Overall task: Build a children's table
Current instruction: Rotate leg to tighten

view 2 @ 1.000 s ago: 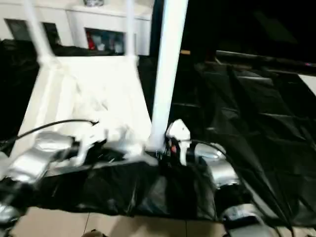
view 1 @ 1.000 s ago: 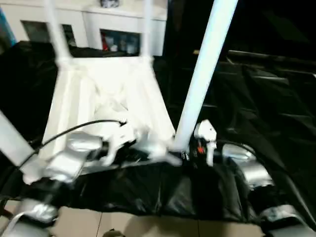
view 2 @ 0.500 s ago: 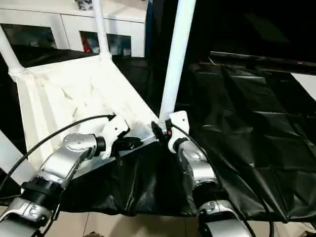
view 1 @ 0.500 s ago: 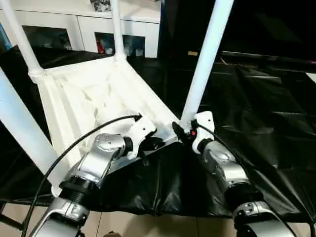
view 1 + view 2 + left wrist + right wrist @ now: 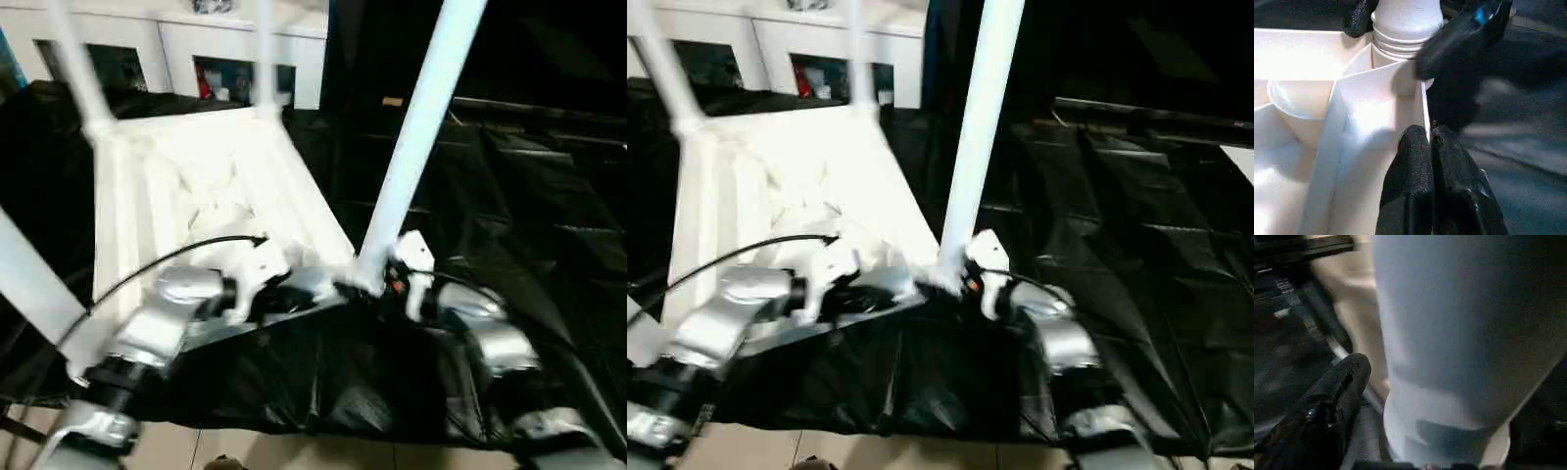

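Observation:
The children's table lies upside down on a black sheet, the white ribbed tabletop (image 5: 196,176) facing up. White legs stand in its corner sockets: two far ones (image 5: 263,49), one near left (image 5: 29,284) and one near right (image 5: 416,137). My left gripper (image 5: 1431,139) is shut on the tabletop's thin rim wall just beside the near-right socket (image 5: 1400,44). My right gripper (image 5: 380,284) is at the foot of the near-right leg (image 5: 1464,333), open, with one finger on each side of it. One of its fingers (image 5: 1344,379) stands slightly off the leg.
A white cabinet (image 5: 176,49) with glass-fronted compartments stands behind the table. Crinkled black sheeting (image 5: 519,206) covers the surface to the right. A black cable (image 5: 167,257) loops over my left forearm. Pale floor tiles (image 5: 255,450) lie below the near edge.
The table and my arms swing and blur as the table moves. Both grippers stay at the near-right corner. The right gripper's fingers have spread wider around the leg.

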